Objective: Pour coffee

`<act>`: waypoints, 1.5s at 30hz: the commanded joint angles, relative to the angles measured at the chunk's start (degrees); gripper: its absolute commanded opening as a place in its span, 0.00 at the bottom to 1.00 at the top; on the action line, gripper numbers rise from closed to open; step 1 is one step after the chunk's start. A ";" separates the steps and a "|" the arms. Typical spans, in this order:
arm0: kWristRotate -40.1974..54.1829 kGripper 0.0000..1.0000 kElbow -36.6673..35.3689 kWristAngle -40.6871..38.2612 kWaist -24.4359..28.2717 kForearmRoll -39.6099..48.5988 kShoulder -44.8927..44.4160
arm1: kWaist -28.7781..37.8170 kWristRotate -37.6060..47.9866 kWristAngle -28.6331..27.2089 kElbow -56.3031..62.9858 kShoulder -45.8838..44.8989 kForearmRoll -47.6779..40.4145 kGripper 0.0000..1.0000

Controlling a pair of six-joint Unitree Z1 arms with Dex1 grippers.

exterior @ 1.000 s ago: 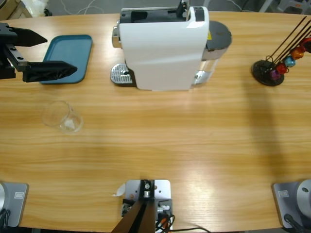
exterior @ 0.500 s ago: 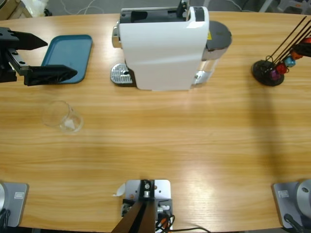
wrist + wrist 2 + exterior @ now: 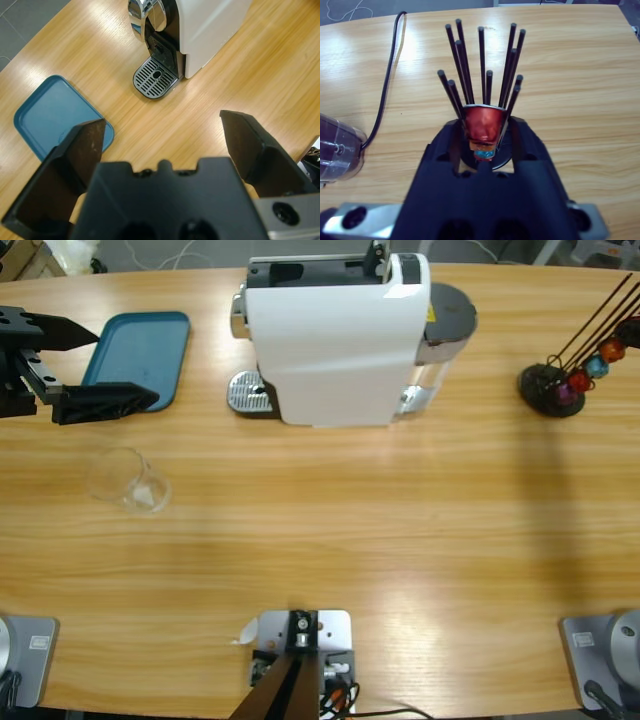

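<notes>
Here, left pincer point(image 3: 75, 365) spread wide; right pincer point(image 3: 485, 137) pinching a red capsule point(image 3: 483, 123), half-hidden.

Surface point(image 3: 400, 530): light wood, streaked grain. Machine point(image 3: 335, 340): white body, black top, perforated silver drip grate point(image 3: 156, 78). Tray point(image 3: 140, 355): plain teal-blue. Glass point(image 3: 128, 480): clear. Capsule point(image 3: 485, 123): shiny red. Rack rods point(image 3: 482, 65): black.

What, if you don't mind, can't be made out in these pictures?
- High view: whether the glass holds any liquid; too faint to tell.
- High view: the right end effector, almost wholly cut off by the right edge.
- Right wrist view: the capsule stand base, hidden behind the right end effector and the red capsule.
</notes>
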 commanded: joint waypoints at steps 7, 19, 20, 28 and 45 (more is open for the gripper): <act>-0.68 1.00 3.58 0.65 0.64 0.91 0.57 | -0.73 -1.44 1.39 1.55 1.79 -0.96 0.14; -1.36 1.00 4.46 0.51 0.64 0.81 1.13 | -0.73 -0.21 0.64 -1.63 -1.04 2.40 0.14; -1.68 1.00 4.73 0.47 0.64 0.72 1.20 | -0.73 0.24 0.25 -2.54 -1.34 3.33 0.14; -2.82 1.00 7.19 0.30 0.62 0.44 0.15 | -0.73 0.44 -0.77 -8.68 -4.87 10.54 0.14; -3.70 1.00 6.22 0.21 -0.07 -0.06 -0.40 | 16.50 -12.01 16.28 -23.93 -17.40 36.10 0.14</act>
